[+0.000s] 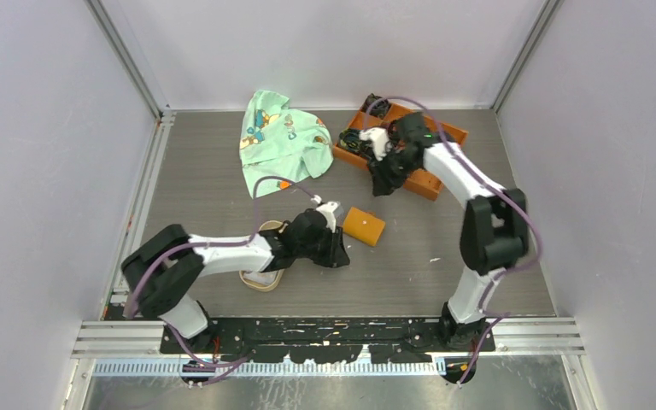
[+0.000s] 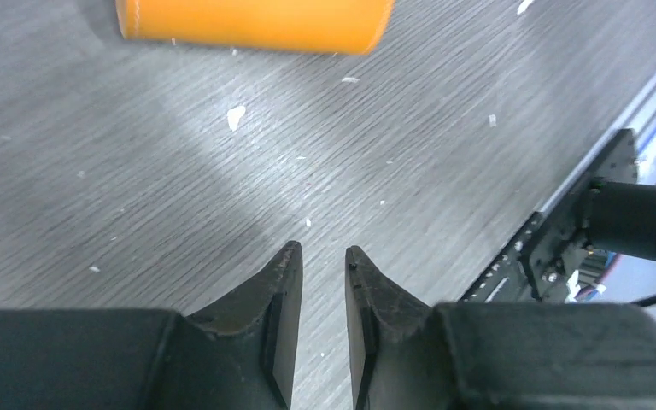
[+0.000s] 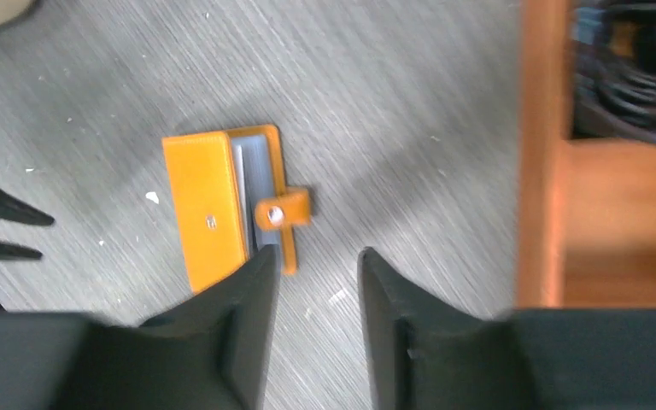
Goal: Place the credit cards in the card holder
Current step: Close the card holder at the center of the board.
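The holder (image 3: 222,209) lies folded on the surface (image 3: 393,102) mid-scene. The left fingers (image 2: 284,282) sit just left of it, slightly parted and empty, and the right fingers (image 3: 252,282) are parted on nothing beside the tray (image 3: 542,171) at far right; no cards can be made out. As the holder is loose, a one-sided push would likely skate it away, and the left arm hiding the dish (image 1: 256,282) invites a knock. No writing is legible; the holder's small mark is too small to read.
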`<state>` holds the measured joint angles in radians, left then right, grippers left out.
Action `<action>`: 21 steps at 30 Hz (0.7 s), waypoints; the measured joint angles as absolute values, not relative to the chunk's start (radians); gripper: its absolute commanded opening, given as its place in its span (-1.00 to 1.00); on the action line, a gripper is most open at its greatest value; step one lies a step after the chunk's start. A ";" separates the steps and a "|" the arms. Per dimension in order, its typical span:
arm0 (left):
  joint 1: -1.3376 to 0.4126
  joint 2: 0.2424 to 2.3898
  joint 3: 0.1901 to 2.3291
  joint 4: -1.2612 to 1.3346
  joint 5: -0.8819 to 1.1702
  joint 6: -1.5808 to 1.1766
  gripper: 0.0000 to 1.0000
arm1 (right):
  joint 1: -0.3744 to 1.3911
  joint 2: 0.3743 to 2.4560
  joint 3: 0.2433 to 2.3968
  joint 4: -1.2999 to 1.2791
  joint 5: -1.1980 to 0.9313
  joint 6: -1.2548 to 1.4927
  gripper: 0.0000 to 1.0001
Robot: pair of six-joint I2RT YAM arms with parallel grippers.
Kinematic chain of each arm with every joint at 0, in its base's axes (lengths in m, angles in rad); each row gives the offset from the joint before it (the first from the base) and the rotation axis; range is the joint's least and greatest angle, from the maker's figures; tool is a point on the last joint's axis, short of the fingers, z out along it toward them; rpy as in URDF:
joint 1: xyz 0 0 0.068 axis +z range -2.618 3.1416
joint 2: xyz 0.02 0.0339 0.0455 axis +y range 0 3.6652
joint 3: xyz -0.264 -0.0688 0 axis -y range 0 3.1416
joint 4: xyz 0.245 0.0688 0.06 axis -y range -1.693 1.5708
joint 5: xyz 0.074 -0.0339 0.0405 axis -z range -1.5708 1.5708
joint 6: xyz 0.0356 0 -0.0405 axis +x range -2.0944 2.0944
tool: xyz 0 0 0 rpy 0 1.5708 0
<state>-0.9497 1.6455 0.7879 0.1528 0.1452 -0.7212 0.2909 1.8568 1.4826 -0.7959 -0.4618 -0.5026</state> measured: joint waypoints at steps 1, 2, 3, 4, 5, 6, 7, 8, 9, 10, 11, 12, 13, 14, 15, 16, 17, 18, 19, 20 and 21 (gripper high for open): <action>-0.947 1.599 0.767 0.153 0.137 -0.707 -0.39 | 0.250 1.801 1.451 -0.781 -0.500 -0.554 0.47; -0.946 1.563 0.758 0.154 0.129 -0.695 -0.36 | 0.215 1.743 1.415 -0.761 -0.541 -0.608 0.57; -0.942 1.536 0.757 0.160 0.120 -0.685 -0.35 | 0.185 1.697 1.386 -0.747 -0.570 -0.650 0.57; -0.939 1.520 0.758 0.173 0.114 -0.674 -0.36 | 0.146 1.644 1.351 -0.725 -0.604 -0.733 0.44; -0.930 1.510 0.766 0.191 0.113 -0.667 -0.38 | 0.128 1.621 1.338 -0.721 -0.619 -0.785 0.22; -0.921 1.511 0.775 0.204 0.116 -0.665 -0.41 | 0.119 1.611 1.335 -0.727 -0.630 -0.846 -0.14; -0.905 1.522 0.791 0.215 0.121 -0.665 -0.45 | 0.120 1.624 1.345 -0.730 -0.639 -0.898 -0.33; -0.888 1.540 0.806 0.228 0.125 -0.670 -0.46 | 0.129 1.648 1.359 -0.736 -0.641 -0.934 -0.38; -0.873 1.560 0.821 0.237 0.129 -0.674 -0.47 | 0.140 1.691 1.385 -0.752 -0.640 -0.955 -0.40; -0.857 1.586 0.839 0.245 0.135 -0.680 -0.48 | 0.150 1.738 1.406 -0.757 -0.637 -0.968 -0.41; -0.845 1.616 0.860 0.255 0.136 -0.684 -0.48 | 0.158 1.773 1.414 -0.755 -0.632 -0.974 -0.41; -0.836 1.644 0.877 0.262 0.138 -0.692 -0.48 | 0.170 1.805 1.407 -0.749 -0.623 -0.980 -0.42; -0.825 1.674 0.897 0.267 0.137 -0.698 -0.48 | 0.182 1.821 1.380 -0.738 -0.611 -0.986 -0.43; -0.818 1.700 0.913 0.269 0.137 -0.701 -0.48 | 0.193 1.824 1.342 -0.729 -0.593 -0.990 -0.44; -0.817 1.719 0.927 0.270 0.137 -0.702 -0.48 | 0.204 1.824 1.311 -0.730 -0.580 -0.993 -0.47; -0.817 1.742 0.947 0.269 0.139 -0.703 -0.48 | 0.223 1.822 1.275 -0.729 -0.559 -0.997 -0.49; -0.818 1.759 0.963 0.270 0.141 -0.703 -0.49 | 0.247 1.822 1.244 -0.730 -0.541 -1.000 -0.51; -0.818 1.781 0.984 0.270 0.142 -0.703 -0.50 | 0.266 1.822 1.222 -0.729 -0.531 -1.004 -0.52; -0.818 1.805 1.008 0.270 0.143 -0.704 -0.50 | 0.292 1.818 1.194 -0.728 -0.519 -1.009 -0.53; -0.818 1.823 1.023 0.271 0.143 -0.706 -0.51 | 0.310 1.811 1.176 -0.727 -0.509 -0.989 -0.53; -0.818 1.828 1.023 0.257 0.150 -0.708 -0.53 | 0.317 1.803 1.154 -0.716 -0.490 -0.992 -0.53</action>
<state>-0.8177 1.8278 1.0233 0.2565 0.1505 -0.7078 0.3168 1.8034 1.1542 -0.7162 -0.4896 -0.9924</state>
